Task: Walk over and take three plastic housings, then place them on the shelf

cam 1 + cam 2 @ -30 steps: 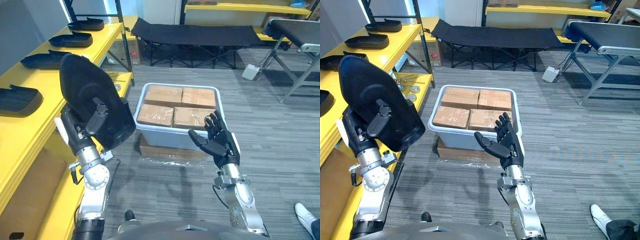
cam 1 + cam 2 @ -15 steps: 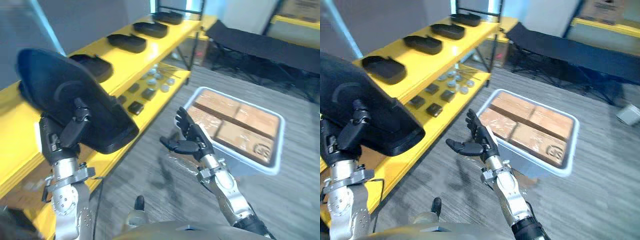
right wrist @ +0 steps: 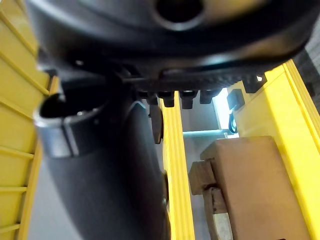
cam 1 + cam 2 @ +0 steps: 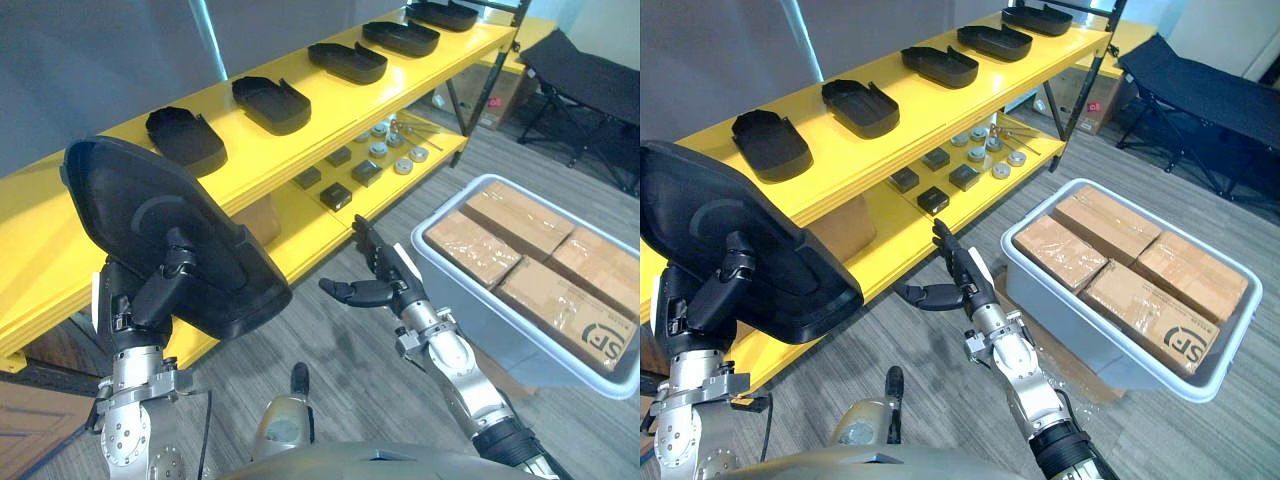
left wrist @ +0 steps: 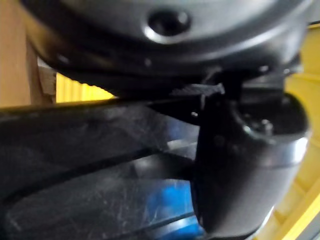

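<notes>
Left hand [image 4: 140, 305] still clamps housing [image 4: 130, 200]; right hand [image 4: 385, 290] open; view swung toward shelf [image 4: 330, 105].

The camera has turned toward the yellow shelf [image 4: 310, 125], putting the grey bin [image 4: 480, 315] at right.

Six plastic housings [image 4: 170, 240]; four cardboard boxes [image 4: 472, 247]; one grey bin [image 4: 1080, 330]

Black plastic housing [image 4: 170, 240], yellow shelf [image 4: 340, 105], pale grey bin [image 4: 450, 280], brown cardboard boxes [image 4: 520, 215]
</notes>
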`<state>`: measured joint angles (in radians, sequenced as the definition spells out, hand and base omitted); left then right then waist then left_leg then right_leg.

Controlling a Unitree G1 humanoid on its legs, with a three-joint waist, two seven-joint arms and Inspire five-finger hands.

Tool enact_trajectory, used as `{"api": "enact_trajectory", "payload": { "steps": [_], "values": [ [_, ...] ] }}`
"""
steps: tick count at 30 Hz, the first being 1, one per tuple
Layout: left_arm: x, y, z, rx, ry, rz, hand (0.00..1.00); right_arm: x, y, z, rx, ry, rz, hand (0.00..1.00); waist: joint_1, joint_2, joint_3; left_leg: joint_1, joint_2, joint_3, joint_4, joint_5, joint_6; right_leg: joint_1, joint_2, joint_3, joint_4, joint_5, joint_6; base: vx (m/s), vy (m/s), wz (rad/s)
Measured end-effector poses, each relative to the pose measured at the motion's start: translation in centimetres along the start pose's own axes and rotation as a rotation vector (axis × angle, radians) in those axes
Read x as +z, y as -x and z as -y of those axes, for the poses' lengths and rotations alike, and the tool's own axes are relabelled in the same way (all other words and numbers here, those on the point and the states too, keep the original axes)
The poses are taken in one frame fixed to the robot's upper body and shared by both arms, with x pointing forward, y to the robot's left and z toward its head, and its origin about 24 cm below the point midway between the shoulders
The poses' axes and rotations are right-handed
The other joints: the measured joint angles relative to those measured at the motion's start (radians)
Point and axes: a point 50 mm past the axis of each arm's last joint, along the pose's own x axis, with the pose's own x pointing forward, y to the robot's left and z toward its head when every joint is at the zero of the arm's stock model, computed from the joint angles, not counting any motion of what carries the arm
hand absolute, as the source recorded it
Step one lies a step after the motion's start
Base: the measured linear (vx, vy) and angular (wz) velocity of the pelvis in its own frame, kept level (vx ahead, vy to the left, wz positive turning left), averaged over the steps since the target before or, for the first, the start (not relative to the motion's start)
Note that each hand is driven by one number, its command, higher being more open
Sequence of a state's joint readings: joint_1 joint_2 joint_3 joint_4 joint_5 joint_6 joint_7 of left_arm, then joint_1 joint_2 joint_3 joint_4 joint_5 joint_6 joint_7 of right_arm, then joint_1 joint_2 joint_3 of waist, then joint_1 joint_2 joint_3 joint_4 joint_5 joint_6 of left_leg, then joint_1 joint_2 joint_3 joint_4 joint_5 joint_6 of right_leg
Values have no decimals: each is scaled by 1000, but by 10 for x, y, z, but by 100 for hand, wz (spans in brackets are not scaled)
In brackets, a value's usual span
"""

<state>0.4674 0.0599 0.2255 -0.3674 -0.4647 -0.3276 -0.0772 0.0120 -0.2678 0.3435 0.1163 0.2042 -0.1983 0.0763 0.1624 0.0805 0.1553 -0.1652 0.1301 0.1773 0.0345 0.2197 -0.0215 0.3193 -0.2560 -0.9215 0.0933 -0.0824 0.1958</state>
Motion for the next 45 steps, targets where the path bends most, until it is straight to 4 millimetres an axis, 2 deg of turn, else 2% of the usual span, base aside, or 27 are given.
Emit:
{"api": "enact_trajectory", "payload": {
  "steps": [2,5,6,11,15,21,22,23,24,25,27,28,29,30,32,33,34,35,36,37,38,39,40,41,42,44,45],
  "values": [
    [1,-3,3,-58,-2,5,0,1,0,1,0,2,7,100,-3,-5,4,-1,-6,5,0,-1,3,-17,-10,34,22,-13,-1,-96,100,-1],
    [-1,-10,12,-175,-3,0,0,-2,4,5,-34,3,-3,100,-13,-15,10,-5,-28,-19,-6,5,15,-61,-14,167,98,-82,-9,-97,72,29],
    [-4,-10,16,-220,4,-14,0,-4,7,6,-48,24,-15,100,-29,-16,11,-7,-47,-40,-12,12,23,-73,-17,208,135,-115,-15,-102,48,59],
    [-16,-1,25,-291,39,-83,0,-9,14,4,4,134,-37,100,-27,6,25,-11,-58,-47,-19,30,32,-103,-38,233,203,-151,-21,-72,30,13],
    [-18,-1,29,-303,54,-87,0,-8,16,5,35,177,-22,100,-28,6,33,-34,-51,-44,-2,27,30,-112,-32,226,205,-157,-17,-45,15,8],
    [-15,-2,25,-290,116,-69,0,11,13,1,-15,167,96,100,1,-42,41,-61,-98,-50,19,4,40,-83,-42,202,162,-169,-7,36,27,28],
    [-13,-4,23,-293,118,-57,0,14,11,-1,-27,161,113,100,2,-53,43,-76,-107,-49,43,-10,44,-81,-48,204,157,-174,-5,67,49,55],
    [-9,-6,17,-284,123,-35,0,18,10,-4,-46,155,141,100,6,-77,52,-105,-125,-37,120,-61,60,-64,-59,208,148,-184,7,160,46,50],
    [-5,-6,10,-258,103,-21,0,19,9,-7,-58,159,157,100,20,-96,57,-113,-146,-34,177,-119,58,-45,-67,222,167,-179,3,192,55,53],
    [-5,-7,6,-229,99,-11,0,20,8,-7,-71,165,164,100,20,-99,52,-115,-158,-51,198,-138,65,-64,-96,251,246,-160,-10,194,55,44],
    [-1,-7,2,-201,90,7,0,23,6,-4,-96,187,177,100,27,-85,42,-97,-163,-78,188,-139,79,-134,-137,315,421,-80,-32,185,149,44],
    [3,-8,-2,-183,74,23,0,26,2,-1,-102,196,193,100,30,-84,41,-65,-165,-95,161,-147,95,-160,-160,317,494,-89,-77,209,139,26],
    [5,-9,-4,-166,69,31,0,29,-2,0,-104,198,207,100,29,-82,42,-46,-166,-108,150,-153,100,-173,-162,320,516,-119,-93,197,62,17],
    [6,-10,-6,-140,67,36,0,33,-7,3,-106,208,223,100,24,-70,43,-21,-163,-120,138,-161,100,-195,-155,324,528,-161,-120,149,25,14],
    [7,-17,-3,-116,79,61,0,46,-13,17,-139,233,286,100,5,-20,41,18,-142,-179,121,-178,90,-310,-72,392,512,-216,-199,101,34,36],
    [8,-19,-2,-115,83,70,0,49,-13,20,-147,235,301,100,-3,-12,42,19,-141,-197,117,-178,90,-338,-56,415,509,-219,-206,45,9,77],
    [10,-27,1,-121,95,98,0,57,-12,30,-182,237,341,100,-22,6,45,19,-139,-265,104,-177,91,-437,4,523,479,-211,-202,51,-35,94],
    [10,-32,3,-124,99,108,0,60,-10,36,-208,240,358,100,-34,11,47,19,-139,-298,99,-177,91,-476,35,589,436,-196,-177,76,-95,144],
    [8,-37,3,-122,106,110,0,63,-6,44,-249,248,372,100,-60,13,48,20,-141,-335,104,-177,90,-493,70,660,348,-170,-132,82,-128,130],
    [6,-38,3,-119,110,107,0,64,-4,48,-273,249,380,100,-66,10,48,22,-146,-351,109,-177,90,-489,78,689,306,-161,-117,91,-208,147],
    [3,-39,2,-107,122,97,0,69,-2,54,-315,249,406,100,-71,-3,50,28,-166,-384,123,-184,78,-467,87,742,257,-156,-108,95,-276,143],
    [1,-38,0,-97,136,88,0,80,3,59,-351,250,457,100,-73,-32,46,29,-204,-414,133,-195,62,-436,88,785,231,-174,-116,128,-363,191],
    [-2,-37,1,-95,147,77,0,94,11,65,-392,267,537,100,-82,-53,48,37,-233,-415,140,-203,58,-422,77,804,233,-166,-104,139,-312,183],
    [-4,-36,2,-98,153,66,0,101,16,69,-415,275,574,100,-94,-57,48,8,-234,-379,208,-226,65,-419,63,779,243,-160,-117,141,-290,206],
    [-7,-33,4,-102,157,49,0,115,25,76,-442,268,640,100,-101,-38,46,-39,-192,-280,400,-302,66,-381,69,710,247,-140,-147,142,-237,160],
    [-9,-27,-1,-91,145,29,0,126,33,84,-448,203,716,100,-109,10,30,-12,-100,-162,448,-418,48,-310,106,618,248,-137,-146,125,-196,143],
    [-10,-24,-5,-65,141,18,0,128,34,86,-441,167,733,100,-82,-4,26,2,-92,-134,450,-405,47,-279,106,600,234,-146,-143,136,-136,88]
  ]
}}
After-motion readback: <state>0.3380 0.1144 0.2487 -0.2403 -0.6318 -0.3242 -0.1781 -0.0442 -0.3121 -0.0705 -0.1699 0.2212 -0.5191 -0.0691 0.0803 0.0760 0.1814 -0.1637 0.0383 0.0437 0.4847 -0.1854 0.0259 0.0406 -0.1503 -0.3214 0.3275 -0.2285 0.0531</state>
